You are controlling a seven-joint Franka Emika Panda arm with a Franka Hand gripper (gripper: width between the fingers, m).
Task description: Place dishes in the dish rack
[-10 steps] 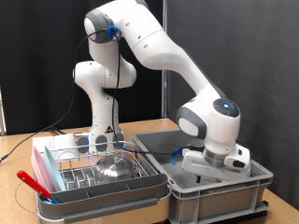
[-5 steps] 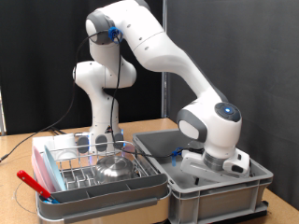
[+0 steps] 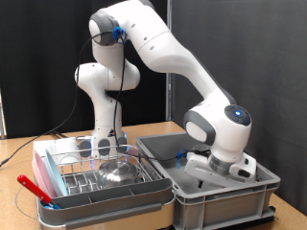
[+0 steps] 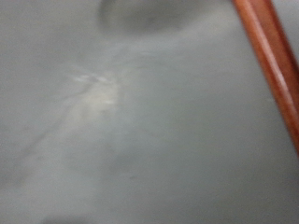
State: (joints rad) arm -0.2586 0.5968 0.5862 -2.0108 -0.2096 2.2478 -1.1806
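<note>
Down inside grey crate [image 3: 225, 192], hand [image 3: 223, 169] lowered, fingers hidden

A lab test bench: black curtain backdrop [image 3: 240, 48], bare wooden table [image 3: 19, 158], trailing cable [image 3: 58, 123].

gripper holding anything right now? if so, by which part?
Cannot be told. The gripper is down inside the grey crate, its fingers hidden by the wall. The wrist view is a blur showing only a red-brown handle, not between fingers.

Shiny steel bowl [image 3: 119, 172] upside down in the silver wire dish rack [image 3: 91, 178], grey tray.
</note>
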